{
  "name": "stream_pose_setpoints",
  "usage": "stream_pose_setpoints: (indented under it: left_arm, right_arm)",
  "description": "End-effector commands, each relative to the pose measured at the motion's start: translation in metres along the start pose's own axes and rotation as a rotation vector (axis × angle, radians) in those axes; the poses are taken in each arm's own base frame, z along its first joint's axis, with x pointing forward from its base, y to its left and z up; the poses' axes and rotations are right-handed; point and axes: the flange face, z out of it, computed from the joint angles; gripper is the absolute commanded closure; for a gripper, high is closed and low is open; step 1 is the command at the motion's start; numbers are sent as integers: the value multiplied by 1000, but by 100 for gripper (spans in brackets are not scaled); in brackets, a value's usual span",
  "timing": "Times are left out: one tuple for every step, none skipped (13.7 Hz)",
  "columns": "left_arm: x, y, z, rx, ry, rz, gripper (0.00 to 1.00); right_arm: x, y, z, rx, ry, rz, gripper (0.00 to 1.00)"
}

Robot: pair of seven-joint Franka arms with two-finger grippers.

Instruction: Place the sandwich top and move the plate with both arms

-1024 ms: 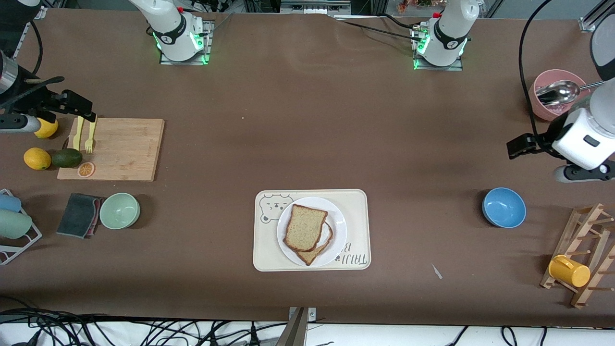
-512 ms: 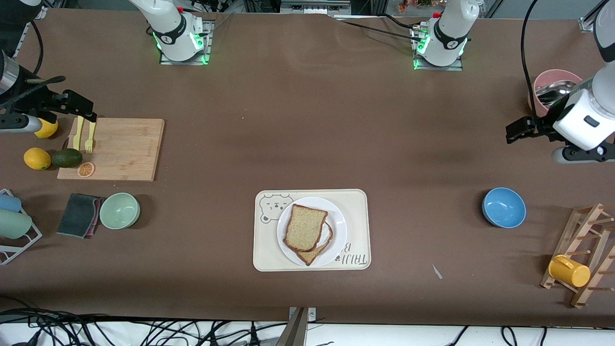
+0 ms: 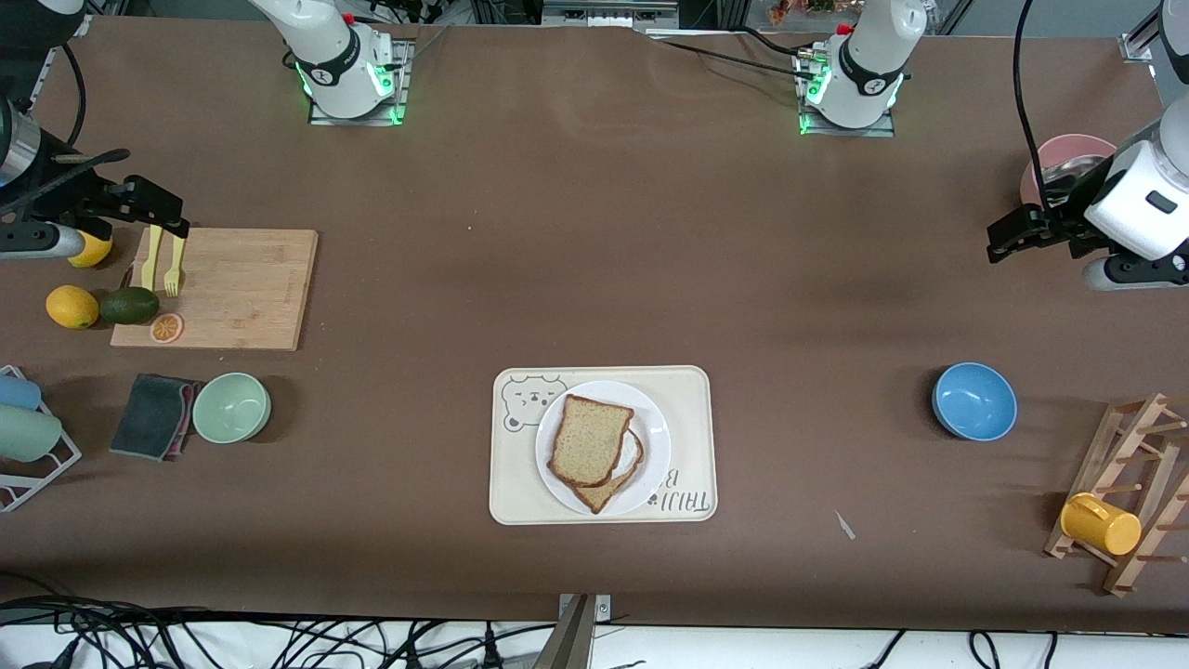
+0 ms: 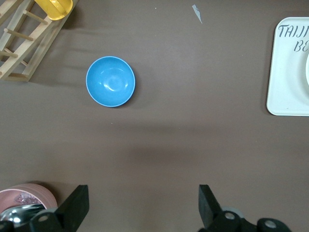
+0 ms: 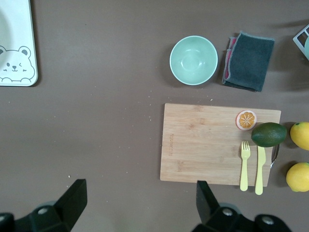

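The sandwich top [image 3: 590, 439], a light-brown bread slice, lies on a lower slice on the round white plate [image 3: 656, 430]. The plate sits on the cream bear-print tray [image 3: 687, 390], nearer the front camera at mid-table. My left gripper [image 3: 1012, 234] is open and empty, up in the air near the pink bowl [image 3: 1068, 147] at the left arm's end; the left wrist view shows its gripper [image 4: 143, 208] over bare table. My right gripper [image 3: 158, 216] is open and empty over the edge of the wooden cutting board [image 3: 232, 288]; the right wrist view shows its gripper [image 5: 140, 205] beside that board [image 5: 203, 145].
A blue bowl [image 3: 973, 400], a wooden rack [image 3: 1129, 492] and a yellow cup [image 3: 1101, 524] stand at the left arm's end. At the right arm's end are a green bowl [image 3: 231, 407], a dark cloth [image 3: 153, 415], lemons [image 3: 71, 307], an avocado [image 3: 129, 305] and a yellow fork [image 3: 173, 265].
My left gripper has moved away from the front camera toward the pink bowl, now covering the spoon in it. The right arm, sandwich and plate have not moved.
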Motion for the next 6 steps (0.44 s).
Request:
stream_pose_setpoints:
  left_arm:
    - [-6, -3, -6, -30, 16, 19, 0]
    - [-7, -4, -8, -31, 19, 17, 0]
    - [-6, -4, -9, -31, 22, 12, 0]
    - [-5, -4, -18, -45, 35, -6, 0]
    - [-4, -2, -18, -53, 30, -6, 0]
    - [-4, -2, -17, -55, 28, -4, 0]
  right_arm:
    - [3, -1, -6, 13, 6, -10, 0]
    - [3, -1, -6, 13, 6, -10, 0]
    - [3, -1, -6, 13, 6, -10, 0]
    - [3, -1, -6, 13, 6, -10, 0]
    - [3, -1, -6, 13, 5, -10, 0]
    - [2, -1, -5, 13, 3, -11, 0]
